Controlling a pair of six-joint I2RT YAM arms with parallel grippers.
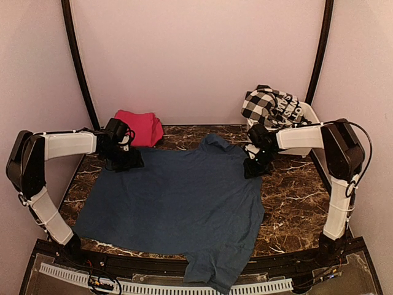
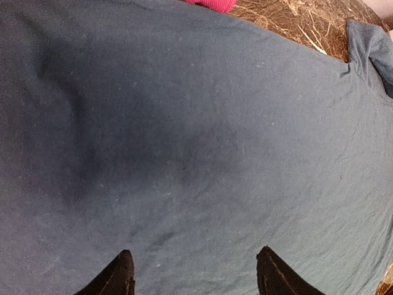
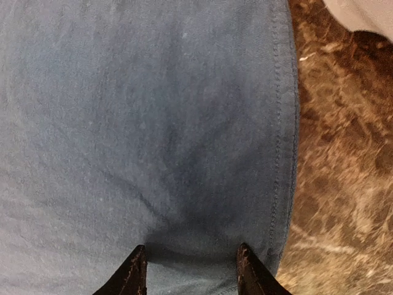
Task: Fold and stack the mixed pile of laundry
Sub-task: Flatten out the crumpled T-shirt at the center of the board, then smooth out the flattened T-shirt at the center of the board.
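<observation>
A large navy-blue shirt [image 1: 178, 203] lies spread flat on the marble table [image 1: 295, 203], one end hanging over the near edge. My left gripper [image 1: 126, 161] sits at its far left corner; in the left wrist view the left gripper [image 2: 195, 270] is open, jaws wide apart just above the blue cloth [image 2: 196, 135]. My right gripper [image 1: 253, 169] is at the shirt's far right edge. In the right wrist view the right gripper [image 3: 192, 265] is open, tips pressed into the blue cloth [image 3: 153, 123] near its stitched hem, a small pucker between them. A magenta-pink cloth [image 1: 140, 127] lies folded at the back left.
A white tub [image 1: 310, 117] at the back right holds a black-and-white checked garment [image 1: 270, 106]. The tub's corner [image 3: 362, 15] shows in the right wrist view. Bare marble [image 3: 344, 184] lies right of the shirt. Walls close in on three sides.
</observation>
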